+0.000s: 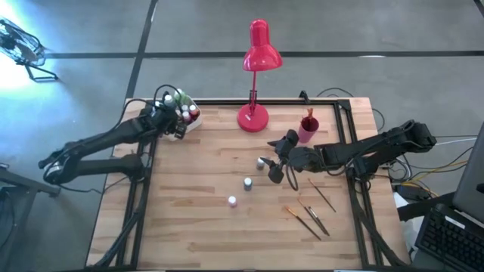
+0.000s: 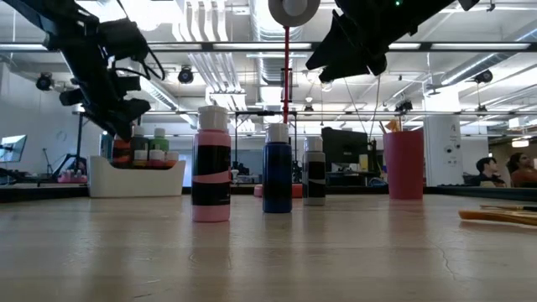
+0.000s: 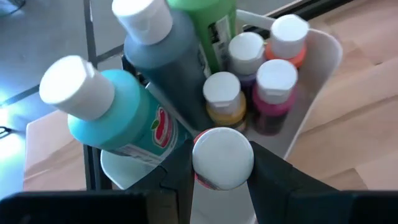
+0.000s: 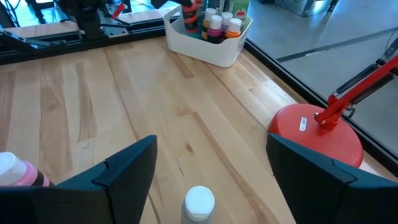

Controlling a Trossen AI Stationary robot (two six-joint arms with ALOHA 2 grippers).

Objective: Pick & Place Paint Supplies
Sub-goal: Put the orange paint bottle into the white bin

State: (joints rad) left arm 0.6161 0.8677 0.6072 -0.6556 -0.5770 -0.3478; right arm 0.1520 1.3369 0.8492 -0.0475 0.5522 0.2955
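left gripper (image 3: 222, 180) holds bottle (image 3: 222, 158) over bin rim (image 3: 323, 56).

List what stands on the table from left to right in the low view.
White bin of bottles → pink bottle → blue bottle → black-labelled bottle → pink cup → paintbrushes lying flat.

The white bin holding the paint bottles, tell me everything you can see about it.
The white plastic bin is a small open tub with rounded corners and smooth, glossy walls. It sits flat at the far left corner of the light wooden table, near the edge. It is crowded with white-capped paint bottles: orange, magenta, yellow and purple upright, with teal, dark blue-grey and green ones leaning. The left end effector hovers over it, gripping a red white-capped bottle.
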